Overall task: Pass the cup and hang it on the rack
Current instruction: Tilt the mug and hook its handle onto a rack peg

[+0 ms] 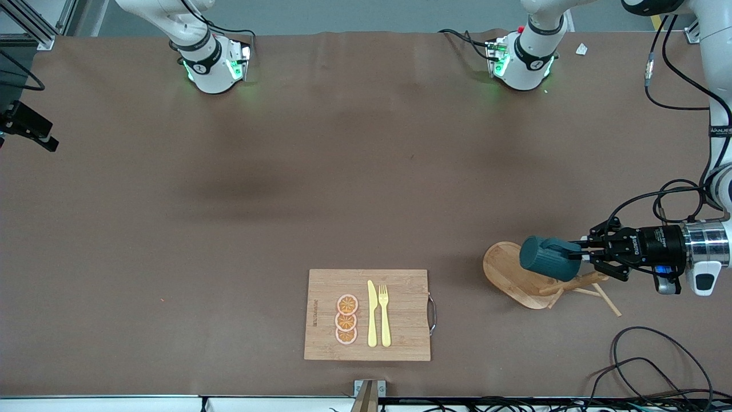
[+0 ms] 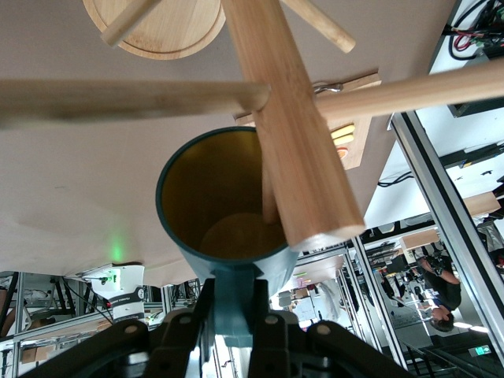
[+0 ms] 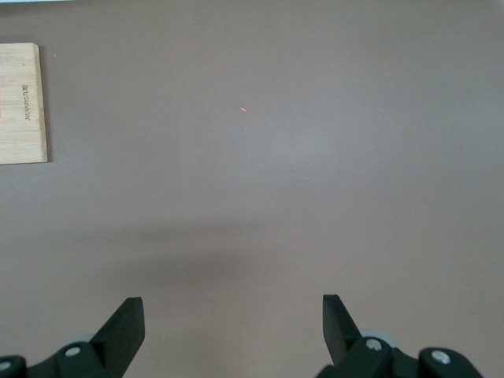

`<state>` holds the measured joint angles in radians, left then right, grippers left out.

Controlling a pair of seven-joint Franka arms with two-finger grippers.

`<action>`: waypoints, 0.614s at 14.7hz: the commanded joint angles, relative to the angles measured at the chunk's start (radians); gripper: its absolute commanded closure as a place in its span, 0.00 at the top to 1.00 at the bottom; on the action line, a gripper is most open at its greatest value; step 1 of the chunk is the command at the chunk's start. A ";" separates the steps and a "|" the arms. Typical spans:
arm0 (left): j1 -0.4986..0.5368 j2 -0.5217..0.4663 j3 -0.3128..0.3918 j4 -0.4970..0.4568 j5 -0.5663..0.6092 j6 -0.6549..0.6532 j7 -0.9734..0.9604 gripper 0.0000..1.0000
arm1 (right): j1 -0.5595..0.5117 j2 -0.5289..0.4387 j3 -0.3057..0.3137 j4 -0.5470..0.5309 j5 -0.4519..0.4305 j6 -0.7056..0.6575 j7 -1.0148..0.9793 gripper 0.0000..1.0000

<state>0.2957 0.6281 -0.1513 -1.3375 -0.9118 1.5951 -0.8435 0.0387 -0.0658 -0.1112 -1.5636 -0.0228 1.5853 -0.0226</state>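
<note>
Cup (image 1: 550, 258) is hanging in the air, dark teal and ribbed, lying sideways in the grip of the left gripper (image 1: 584, 255), whose fingers are pinching its loop handle from the left arm's end of the table. It is sitting over the rack (image 1: 514, 272), a light wooden mug tree with an oval base, and its body is covering part of that base in the front view. In the left wrist view the cup's (image 2: 224, 213) yellowish-tan inside is facing the camera, and the thick central post (image 2: 287, 118) of the rack (image 2: 165, 27) is crossing right over its rim, with a thin dowel peg seeming to reach down into the mouth; whether the cup is touching the wood I cannot tell. Other pegs are sticking out to either side of the post. The right gripper (image 3: 233, 331) is waiting with its fingers spread wide and holding nothing, hovering over bare brown table (image 1: 229, 229) far from the cutting board (image 3: 22, 102). That cutting board (image 1: 400, 315) is lying toward the front camera's edge of the table, carrying three orange slices (image 1: 346, 319), a yellow knife (image 1: 372, 313) and a yellow fork (image 1: 385, 315) side by side.
</note>
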 commanded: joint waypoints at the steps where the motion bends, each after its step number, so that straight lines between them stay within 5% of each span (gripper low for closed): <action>1: 0.005 0.004 -0.002 0.009 -0.022 0.012 0.000 0.00 | -0.019 0.006 0.010 0.013 -0.002 -0.002 -0.008 1.00; 9: 0.023 0.019 -0.002 0.011 -0.024 0.025 0.003 0.00 | -0.020 0.006 0.010 0.013 -0.003 -0.002 -0.008 1.00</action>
<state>0.3162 0.6373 -0.1510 -1.3375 -0.9119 1.6132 -0.8435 0.0386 -0.0658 -0.1119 -1.5636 -0.0228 1.5863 -0.0227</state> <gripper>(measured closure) 0.789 0.000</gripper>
